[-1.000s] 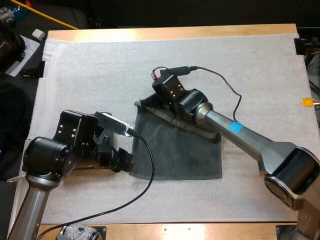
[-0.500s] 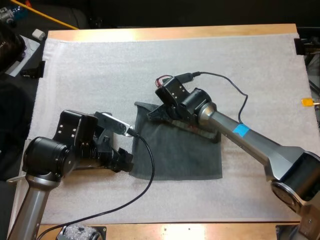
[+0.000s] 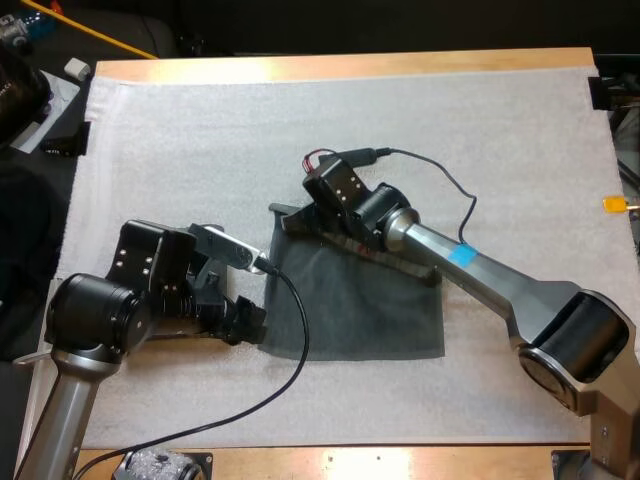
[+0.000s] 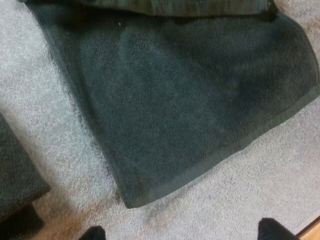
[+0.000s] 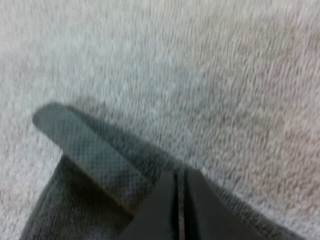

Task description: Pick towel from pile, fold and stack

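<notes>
1. Since half a second ago, the right gripper (image 3: pixel 290 218) has swung back from over the towel's folded band to its far left corner. The left gripper (image 3: pixel 245 322) and the towel (image 3: pixel 370 310) lie as they did.
2. Off the far left corner of the desk (image 3: pixel 330 65), on dark ground, sit a small white block (image 3: pixel 77 68), a yellow rod (image 3: pixel 100 35) and a sheet of paper (image 3: pixel 55 105).
3. The left gripper (image 4: pixel 182 232) sits low at the towel's left edge. Its fingers (image 4: pixel 92 233) are spread wide, with the tips over bare mat (image 3: pixel 200 150) and clear of the towel's near corner. Another dark cloth (image 4: pixel 15 172) lies just beside that corner, with a strip of mat between them.
4. The towel (image 4: pixel 190 100) lies flat near the middle of the mat and is roughly square. Its far edge is turned over into a narrow band that slants from the far left corner toward the right.
5. The right arm reaches across that band and hides part of it. The right gripper (image 5: pixel 178 175) has its fingers (image 5: pixel 162 205) pressed together on the towel's corner. Beside them a hemmed flap of towel (image 5: pixel 85 150) lifts off the mat and casts a shadow.
6. The towel is dark grey-green terry with a stitched hem along its edges. The mat is white and fibrous, and the desk around it is pale wood.
</notes>
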